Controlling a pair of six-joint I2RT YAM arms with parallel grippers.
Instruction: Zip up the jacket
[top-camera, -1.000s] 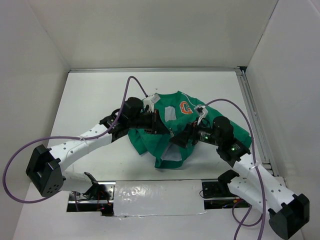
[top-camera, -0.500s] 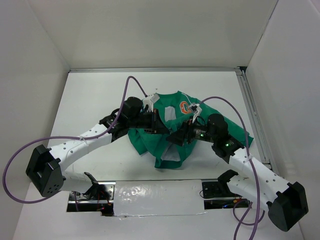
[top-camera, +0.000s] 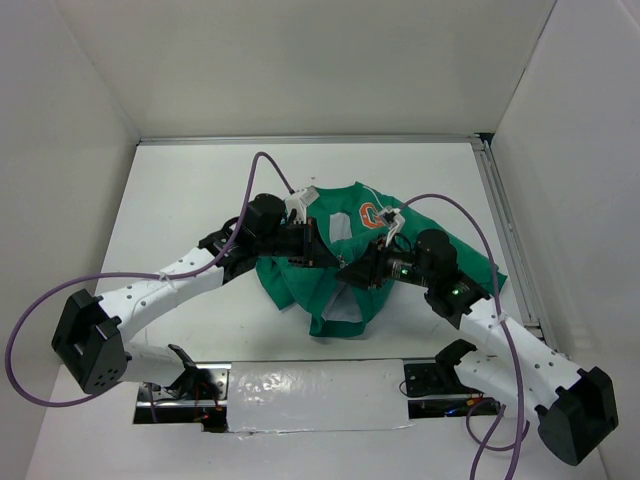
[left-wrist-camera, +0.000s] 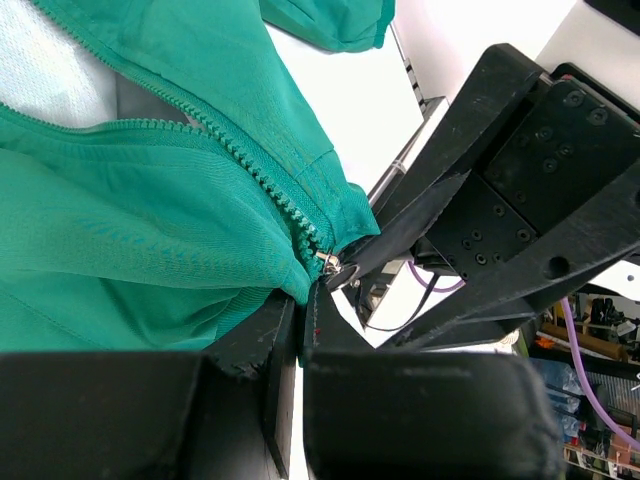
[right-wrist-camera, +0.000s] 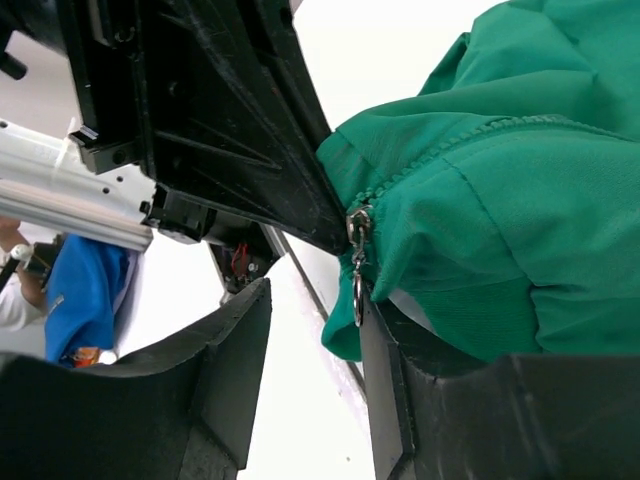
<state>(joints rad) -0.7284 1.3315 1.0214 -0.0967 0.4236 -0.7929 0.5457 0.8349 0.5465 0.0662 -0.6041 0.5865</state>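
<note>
The green jacket (top-camera: 300, 285) lies crumpled mid-table, its orange G patch (top-camera: 371, 215) facing up. My left gripper (top-camera: 318, 252) is shut on the jacket's bottom hem (left-wrist-camera: 290, 275), right below the zip's lower end. The metal zipper pull (right-wrist-camera: 357, 290) hangs from the slider (left-wrist-camera: 328, 262) there. My right gripper (right-wrist-camera: 315, 295) meets the left one at this spot. Its jaws are open with a gap between them, and the pull lies against the inner face of its right finger (right-wrist-camera: 385, 380). The zip teeth (left-wrist-camera: 250, 170) run up, with white lining (left-wrist-camera: 50, 80) showing between them.
White walls enclose the table on three sides. A metal rail (top-camera: 505, 240) runs along the right edge. Purple cables (top-camera: 265, 165) arch over both arms. A taped strip (top-camera: 310, 385) lies at the near edge between the arm bases.
My right gripper has moved left to the zipper end beside the left gripper, and its jaws have narrowed. The left gripper has kept its grip and place.
</note>
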